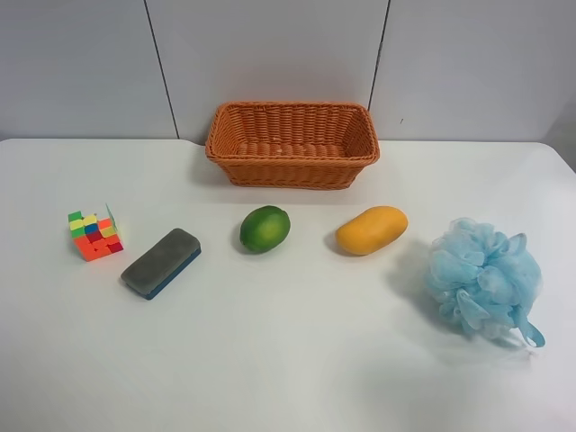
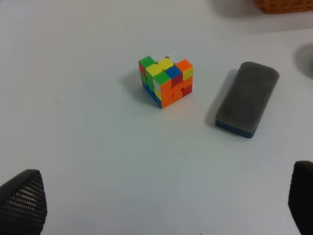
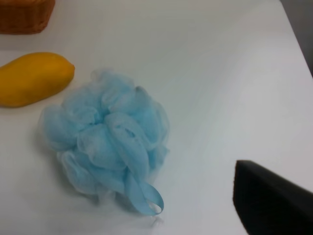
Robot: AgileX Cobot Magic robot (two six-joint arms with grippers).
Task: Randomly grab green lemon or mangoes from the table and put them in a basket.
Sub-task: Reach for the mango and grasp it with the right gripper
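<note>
The green lemon [image 1: 265, 229] lies on the white table [image 1: 288, 360], in front of the orange wicker basket [image 1: 292, 144]. The yellow-orange mango [image 1: 371, 230] lies to its right in the exterior high view and also shows in the right wrist view [image 3: 34, 78]. No arm shows in the exterior high view. My left gripper [image 2: 161, 215] is open and empty, its fingertips [image 2: 22, 203] wide apart over bare table near the cube. Of my right gripper [image 3: 142, 227] only one finger [image 3: 274, 200] shows, far to one side, beside the blue sponge; nothing is held.
A multicoloured puzzle cube [image 1: 94, 234] and a grey eraser block [image 1: 162, 262] lie at the exterior high view's left. A blue mesh bath sponge [image 1: 483, 277] lies at its right, close to the mango. A grey wall stands behind the basket.
</note>
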